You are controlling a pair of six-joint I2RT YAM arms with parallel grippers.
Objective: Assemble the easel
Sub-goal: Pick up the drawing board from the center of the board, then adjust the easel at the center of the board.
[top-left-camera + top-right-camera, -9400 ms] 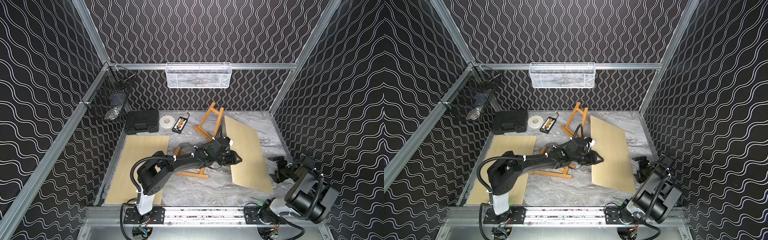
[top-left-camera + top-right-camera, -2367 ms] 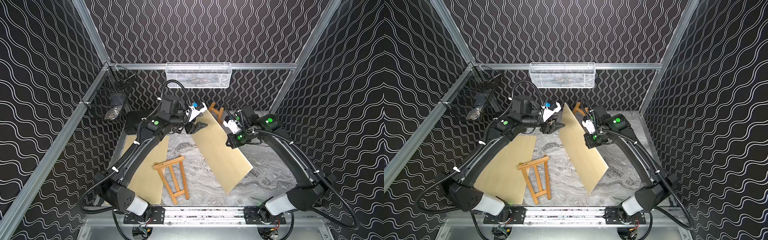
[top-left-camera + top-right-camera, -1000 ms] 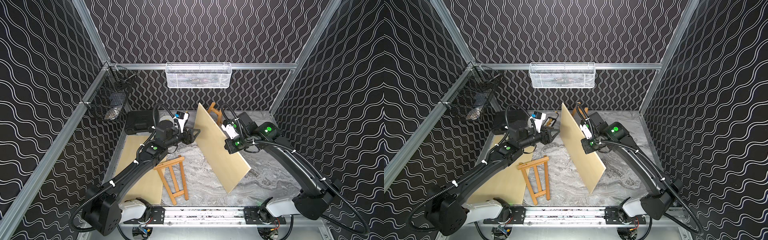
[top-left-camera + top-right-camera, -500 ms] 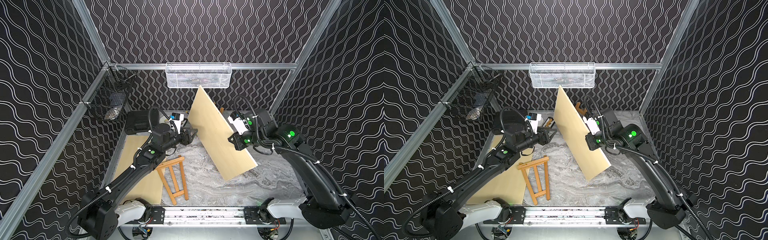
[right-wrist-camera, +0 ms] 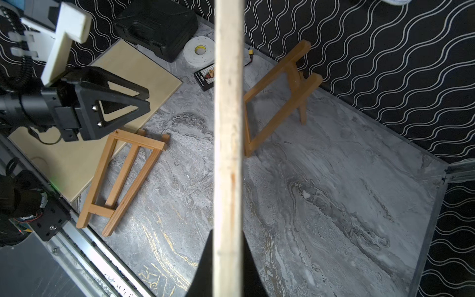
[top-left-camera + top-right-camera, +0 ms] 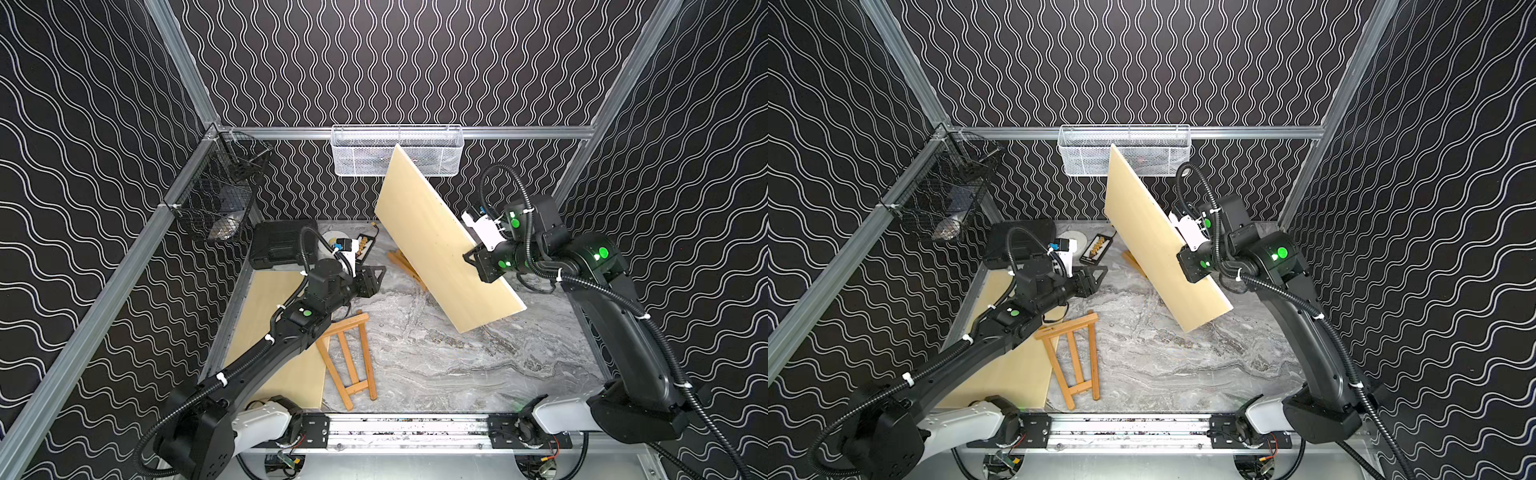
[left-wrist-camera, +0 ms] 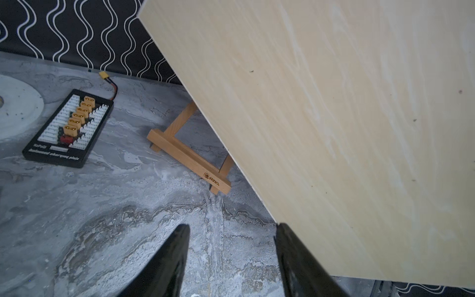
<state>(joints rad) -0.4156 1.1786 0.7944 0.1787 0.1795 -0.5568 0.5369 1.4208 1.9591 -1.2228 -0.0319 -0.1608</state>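
**Above the table, a board held tilted in the right pincer**

Over the middle of the marbled table [image 6: 457, 374], the right gripper [image 6: 471, 259] is clamped tight on one long edge of a pale wooden board [image 6: 436, 249]. It holds the board clear of the surface, slanted, with the high corner toward the back wall. Behind the board, one easel frame [image 7: 190, 159] stands upright near the back. The other easel frame [image 6: 348, 357] lies flat toward the front, its top bar overlapping a second board [image 6: 262, 307] that lies flat on the left. The left gripper [image 6: 376, 278] hovers beside the lifted board, jaws partly spread, holding nothing. A black case [image 6: 276, 245], a tape roll [image 6: 328, 239] and a charging board [image 7: 69, 126] sit at the back.
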